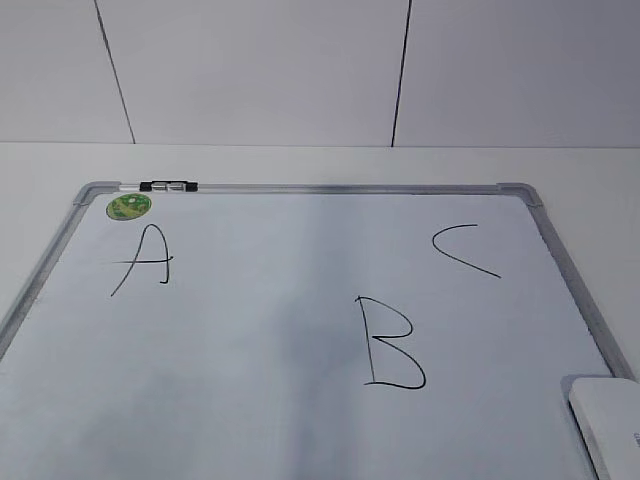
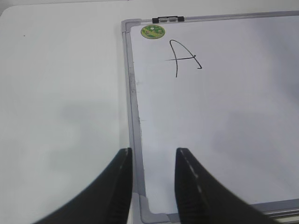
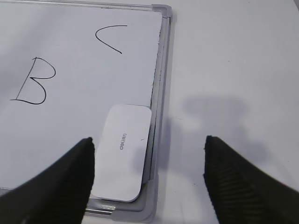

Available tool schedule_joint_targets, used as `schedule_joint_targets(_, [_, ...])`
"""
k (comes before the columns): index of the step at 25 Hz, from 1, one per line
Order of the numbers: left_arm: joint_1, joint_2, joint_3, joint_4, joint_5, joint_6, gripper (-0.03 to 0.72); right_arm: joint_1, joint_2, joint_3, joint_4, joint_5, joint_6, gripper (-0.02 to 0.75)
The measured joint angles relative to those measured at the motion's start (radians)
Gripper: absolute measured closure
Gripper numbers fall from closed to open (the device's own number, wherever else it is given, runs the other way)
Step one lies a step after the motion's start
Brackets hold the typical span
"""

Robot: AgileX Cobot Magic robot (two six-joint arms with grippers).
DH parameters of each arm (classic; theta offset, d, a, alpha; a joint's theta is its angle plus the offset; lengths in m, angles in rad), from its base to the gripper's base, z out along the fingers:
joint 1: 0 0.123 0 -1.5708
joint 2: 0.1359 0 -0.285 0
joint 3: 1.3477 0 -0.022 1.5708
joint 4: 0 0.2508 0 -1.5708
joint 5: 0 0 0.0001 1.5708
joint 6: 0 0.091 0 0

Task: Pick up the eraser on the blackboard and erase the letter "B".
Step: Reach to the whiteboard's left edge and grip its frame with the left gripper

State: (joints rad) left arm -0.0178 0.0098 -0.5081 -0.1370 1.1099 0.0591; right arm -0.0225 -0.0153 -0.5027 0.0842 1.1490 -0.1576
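The blackboard point(image 1: 300, 330) is a white board with a silver frame lying flat on the table. The letter "B" point(image 1: 392, 342) is drawn in black right of its middle; it also shows in the right wrist view point(image 3: 33, 81). The white eraser point(image 3: 122, 150) lies on the board's near right corner, partly over the frame; its corner shows in the exterior view point(image 1: 608, 420). My right gripper point(image 3: 148, 156) is wide open above it, its left finger over the eraser's left edge. My left gripper point(image 2: 153, 179) is open and empty over the board's near left corner point(image 2: 140, 205).
Letters "A" point(image 1: 143, 260) and "C" point(image 1: 462, 250) are also on the board. A green sticker point(image 1: 129, 206) and a black-and-silver marker point(image 1: 169, 186) sit at the far left frame. White table point(image 2: 60, 93) surrounds the board; a white wall stands behind.
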Motion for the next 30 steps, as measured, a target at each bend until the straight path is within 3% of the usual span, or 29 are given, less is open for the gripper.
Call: schedule_joint_targets(30, [0.0,0.0,0.0,-0.032,-0.001,0.0,0.453,0.0,0.0,0.0,0.002,0.006,0.0,0.163])
